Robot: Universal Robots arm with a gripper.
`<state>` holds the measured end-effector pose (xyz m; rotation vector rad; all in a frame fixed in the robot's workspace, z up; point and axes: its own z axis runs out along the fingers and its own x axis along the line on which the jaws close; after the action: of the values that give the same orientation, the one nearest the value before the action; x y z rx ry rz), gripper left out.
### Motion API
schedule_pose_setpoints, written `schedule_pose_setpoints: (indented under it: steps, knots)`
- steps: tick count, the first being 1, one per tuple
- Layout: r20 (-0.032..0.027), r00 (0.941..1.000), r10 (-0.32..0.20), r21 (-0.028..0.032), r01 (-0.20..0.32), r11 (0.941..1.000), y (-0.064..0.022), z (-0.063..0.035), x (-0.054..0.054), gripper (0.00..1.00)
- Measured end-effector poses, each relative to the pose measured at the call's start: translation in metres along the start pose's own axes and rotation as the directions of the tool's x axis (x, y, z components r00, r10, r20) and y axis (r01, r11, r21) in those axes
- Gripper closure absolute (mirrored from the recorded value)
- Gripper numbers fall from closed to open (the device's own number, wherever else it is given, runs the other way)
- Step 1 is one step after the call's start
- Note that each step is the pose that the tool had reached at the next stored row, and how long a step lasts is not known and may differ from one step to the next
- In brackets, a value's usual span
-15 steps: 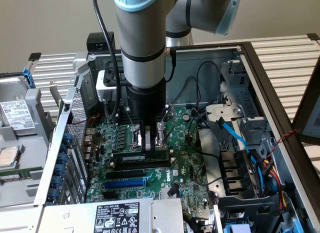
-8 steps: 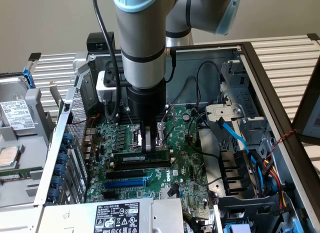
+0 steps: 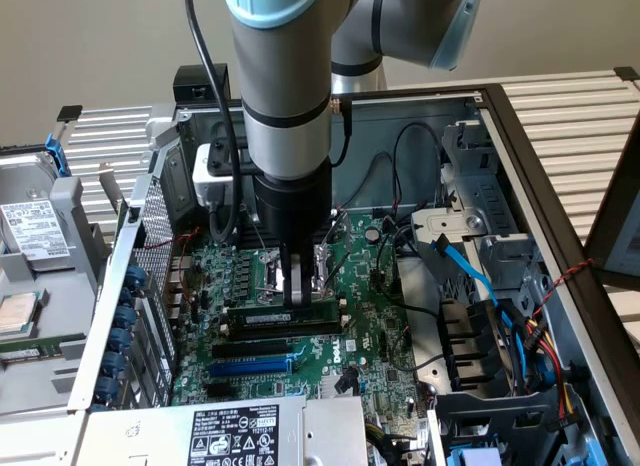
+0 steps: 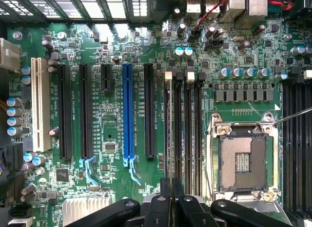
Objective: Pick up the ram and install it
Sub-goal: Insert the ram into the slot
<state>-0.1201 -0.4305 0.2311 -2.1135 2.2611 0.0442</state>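
- Jaws narrowed to a slim gap, gripper [image 3: 296, 288] clamping the ram [image 3: 285, 317] mid-length by its top edge.
- Ram lines up over the memory slots [image 4: 187, 134], beside the CPU socket [image 4: 243, 161]; can't tell if seated.

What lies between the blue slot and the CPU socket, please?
In the wrist view, one long black slot, then the bank of memory slots.

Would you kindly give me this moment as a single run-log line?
step: install | gripper: shut on the ram | ram: upright at memory slots beside CPU socket
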Motion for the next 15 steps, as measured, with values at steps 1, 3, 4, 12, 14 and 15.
schedule_pose_setpoints:
  steps: [1,3,4,12,14,15]
  knots:
    - [0.0000,1.0000,0.000,0.0000,0.000,1.0000,0.0000,0.0001,0.0000,0.87]
    - [0.0000,1.0000,0.000,0.0000,0.000,1.0000,0.0000,0.0002,0.0000,0.87]
    - [0.0000,1.0000,0.001,0.0000,-0.001,1.0000,0.0001,0.0002,0.0000,0.87]
    - [0.0001,1.0000,-0.003,-0.0001,0.003,1.0000,0.0001,0.0003,0.0000,0.87]
    - [0.0003,0.9999,-0.010,-0.0005,0.010,0.9999,0.0001,0.0004,0.0000,0.87]
    - [0.0004,0.9999,-0.017,-0.0009,0.017,0.9999,0.0001,0.0004,-0.0001,0.87]
